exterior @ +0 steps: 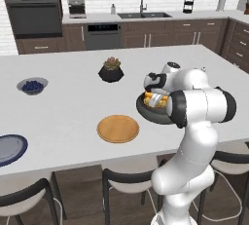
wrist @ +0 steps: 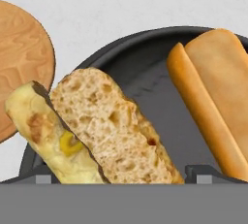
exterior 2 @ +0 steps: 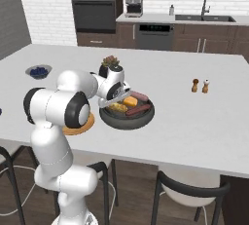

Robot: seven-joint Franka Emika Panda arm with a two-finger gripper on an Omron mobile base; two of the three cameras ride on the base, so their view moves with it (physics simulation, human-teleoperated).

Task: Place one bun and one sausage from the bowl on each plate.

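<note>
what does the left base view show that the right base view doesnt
Left base view: the dark blue plate at the counter's near left edge, and the whole orange plate.

Right base view: the salt and pepper shakers on the counter, and two sausages lying in the bowl.

Both: the bowl with buns, the open gripper low over it, the plant pot, the blueberry bowl, and the orange plate, half hidden by the arm in the right base view.

Glossy white rounded arm (exterior: pixel 194 136) — dark joint bands.
</note>
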